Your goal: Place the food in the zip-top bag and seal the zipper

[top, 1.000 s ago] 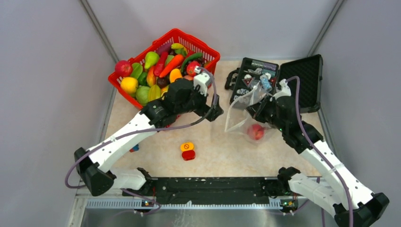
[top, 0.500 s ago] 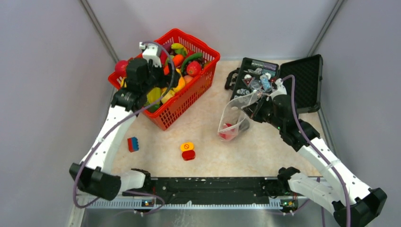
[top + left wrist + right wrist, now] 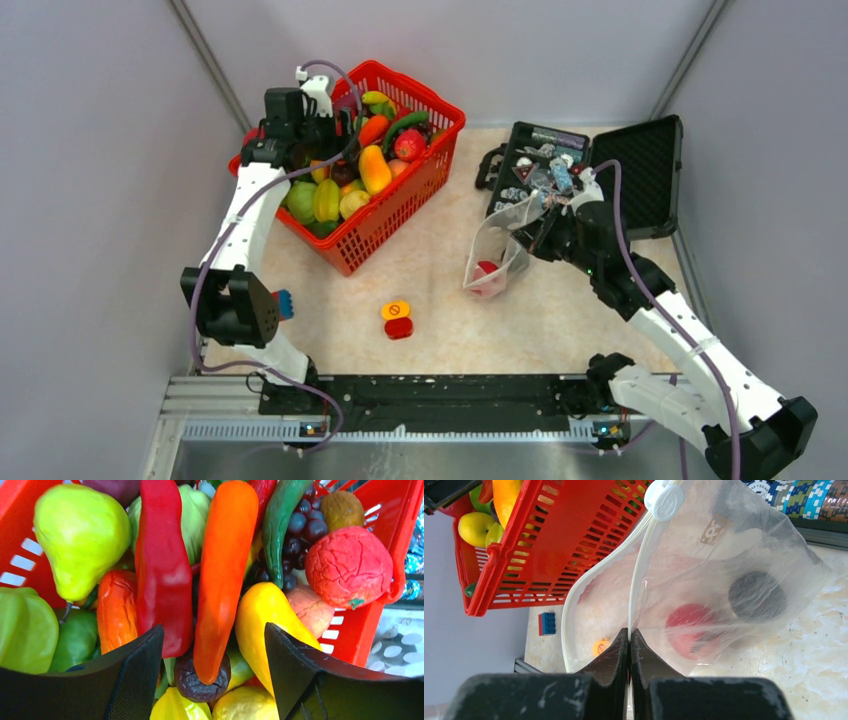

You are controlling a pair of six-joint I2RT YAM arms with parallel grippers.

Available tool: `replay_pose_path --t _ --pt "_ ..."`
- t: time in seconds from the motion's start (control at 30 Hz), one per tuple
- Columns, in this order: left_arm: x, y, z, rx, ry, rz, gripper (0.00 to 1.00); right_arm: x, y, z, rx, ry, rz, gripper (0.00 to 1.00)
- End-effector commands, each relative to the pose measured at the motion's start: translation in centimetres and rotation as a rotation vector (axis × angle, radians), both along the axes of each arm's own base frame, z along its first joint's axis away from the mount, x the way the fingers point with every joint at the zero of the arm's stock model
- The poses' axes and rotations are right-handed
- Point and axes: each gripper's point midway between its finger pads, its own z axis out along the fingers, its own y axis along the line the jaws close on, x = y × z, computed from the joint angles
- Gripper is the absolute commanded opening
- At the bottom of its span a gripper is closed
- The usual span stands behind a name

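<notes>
**Inspector:** State of the left gripper (image 3: pixel 212 642)?

**Recorder:** Its jaws are spread wide and nothing is grasped. It is held over the red basket (image 3: pixel 385 232), above the heaped food. A long orange vegetable (image 3: pixel 222 570) is seen between the fingers, flanked by a red pepper (image 3: pixel 160 565) and a yellow squash (image 3: pixel 265 620). Whether anything is touched cannot be told.

**Inspector:** And the right gripper (image 3: pixel 629 632)?

**Recorder:** It is clenched on the zipper (image 3: pixel 636 575) of the zip-top bag (image 3: pixel 744 545), which is held up with its mouth gaping, to the right of the basket. A white slider (image 3: pixel 665 500) is noted at the zipper's far end.

**Inspector:** What is in the bag?

**Recorder:** One red piece of food (image 3: pixel 691 627) is recorded in the bag, with a dark round shape (image 3: pixel 757 596) beside it that could not be identified.

**Inspector:** Surroundings?

**Recorder:** An open black case (image 3: pixel 640 160) is found further right of the basket, beyond the bag. An orange-and-red block (image 3: pixel 397 320) and a blue-and-red brick (image 3: pixel 283 303) lie on the near side of the basket.
</notes>
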Motion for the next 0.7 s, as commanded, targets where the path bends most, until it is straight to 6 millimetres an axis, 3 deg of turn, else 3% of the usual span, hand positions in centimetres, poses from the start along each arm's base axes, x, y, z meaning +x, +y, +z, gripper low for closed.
replay_pose_path --t 0.0,0.17,0.6,0.67 --pt "-0.9 -0.7 1.1 -0.003 -0.013 -0.084 0.70 0.3 0.1 0.9 0.023 -0.039 0.002 0.00" --pt "-1.0 -1.0 0.7 -0.013 0.001 -0.109 0.54 0.5 0.5 0.6 0.023 -0.027 0.014 0.00" --pt "-0.3 0.0 -1.1 0.006 0.054 -0.076 0.54 0.5 0.6 0.6 0.023 -0.026 0.017 0.00" --pt "-0.2 0.2 -1.1 0.006 0.053 -0.068 0.47 0.5 0.6 0.7 0.023 -0.028 0.016 0.00"
